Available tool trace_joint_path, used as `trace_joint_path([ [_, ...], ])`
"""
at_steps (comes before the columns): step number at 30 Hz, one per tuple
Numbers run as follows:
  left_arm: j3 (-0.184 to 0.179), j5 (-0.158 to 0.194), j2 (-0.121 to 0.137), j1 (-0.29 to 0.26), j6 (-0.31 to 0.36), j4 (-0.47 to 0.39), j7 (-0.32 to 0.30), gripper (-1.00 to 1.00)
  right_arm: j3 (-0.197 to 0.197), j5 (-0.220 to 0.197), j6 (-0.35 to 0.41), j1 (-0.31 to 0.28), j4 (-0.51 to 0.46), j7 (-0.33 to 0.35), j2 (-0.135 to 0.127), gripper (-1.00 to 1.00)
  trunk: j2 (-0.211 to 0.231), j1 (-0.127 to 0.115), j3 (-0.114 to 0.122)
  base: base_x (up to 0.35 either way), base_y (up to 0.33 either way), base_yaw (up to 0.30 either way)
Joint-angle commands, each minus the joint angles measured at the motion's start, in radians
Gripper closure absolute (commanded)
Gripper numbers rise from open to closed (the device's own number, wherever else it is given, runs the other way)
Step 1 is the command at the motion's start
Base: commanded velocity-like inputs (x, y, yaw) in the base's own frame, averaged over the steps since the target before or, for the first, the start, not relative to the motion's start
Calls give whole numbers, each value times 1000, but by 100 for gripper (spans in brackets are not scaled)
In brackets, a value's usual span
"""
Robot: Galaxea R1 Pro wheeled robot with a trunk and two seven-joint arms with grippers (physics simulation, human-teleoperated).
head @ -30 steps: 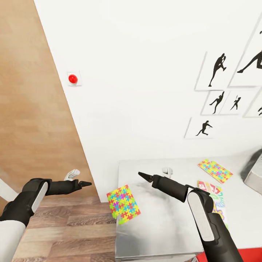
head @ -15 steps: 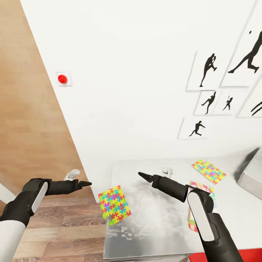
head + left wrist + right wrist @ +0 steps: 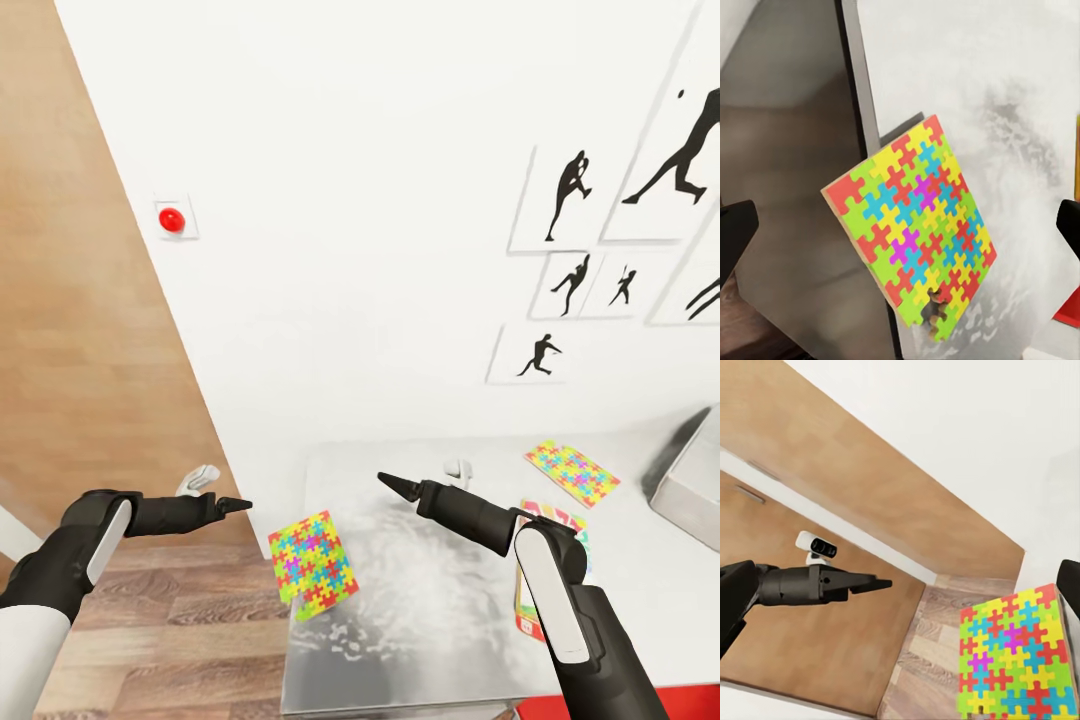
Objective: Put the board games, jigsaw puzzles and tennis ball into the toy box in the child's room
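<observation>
One jigsaw puzzle (image 3: 313, 563) lies tilted over the left edge of the table (image 3: 430, 610); it also fills the middle of the left wrist view (image 3: 911, 232). A second jigsaw puzzle (image 3: 571, 472) lies flat near the wall. A red-yellow-green board game (image 3: 533, 600) is partly hidden behind my right forearm. The grey toy box (image 3: 690, 480) is cut off at the right. My left gripper (image 3: 238, 505) hovers open over the floor, left of the table. My right gripper (image 3: 392, 483) hovers open above the table, with the overhanging puzzle (image 3: 1016, 660) below it.
A white wall with black silhouette pictures (image 3: 570, 195) and a red button (image 3: 172, 219) stands behind the table. A wooden panel (image 3: 80, 330) is at the left, with wood-plank floor (image 3: 180, 640) below. A small white camera (image 3: 458, 468) sits on my right wrist.
The whole view has shifted since a second ago, so the table and pictures sit further left in the picture. Both arms hold the same pose.
</observation>
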Motion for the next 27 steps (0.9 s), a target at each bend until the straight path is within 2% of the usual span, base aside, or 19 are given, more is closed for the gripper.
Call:
trace_joint_path([
  [1,1,-2,0,-1,3,0,-4,-100,-1,2,5,-1,-1,11,1,-100,-2,1,-1,0,0,0],
  [8,2,-2,0,-1,4,0,-4,-100,-1,2,4,0,-1,24,1,-100,-2,1,3,0,-17,0],
  [16,2,-2,0,-1,4,0,-11,-100,-1,2,4,0,-1,25,1,-100,-2,1,3,0,-147,0],
  [27,4,-1,2,-1,9,0,-13,-100,-1,2,4,-1,-1,25,1,-100,-2,1,3,0,-14,0],
])
